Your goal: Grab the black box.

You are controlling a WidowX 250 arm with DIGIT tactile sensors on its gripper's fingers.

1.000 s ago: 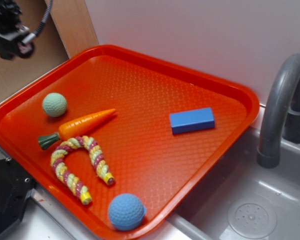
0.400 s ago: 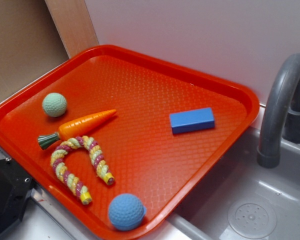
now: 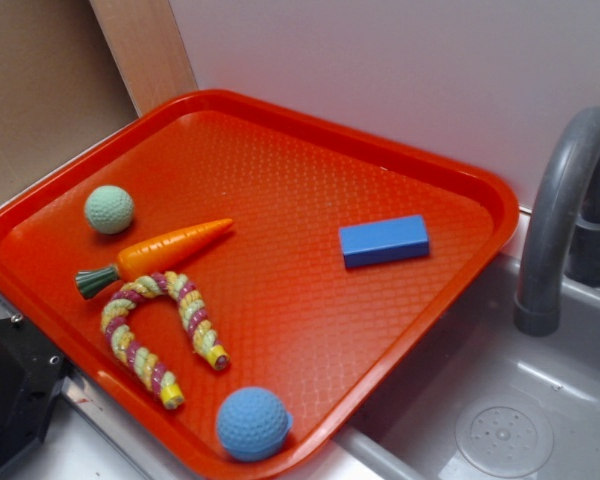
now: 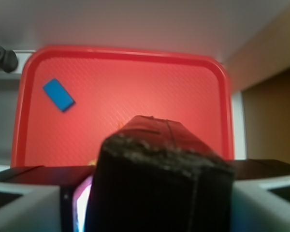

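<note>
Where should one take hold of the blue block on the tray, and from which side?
At its middle, across the long sides, coming from above. The blue block lies flat on the tray with free space all around, and its short width probably suits the claw, which now holds the black box.

The black box (image 4: 159,179) fills the wrist view's lower half, blurred and cut by the bottom edge, hiding the tray's (image 4: 222,96) near part; the hand's fingers (image 4: 24,203) show only as pale blurred slabs at the lower corners; in the exterior view, the hand is out of frame, and the faucet (image 3: 565,200) and black device (image 3: 10,390) are cropped.
</note>
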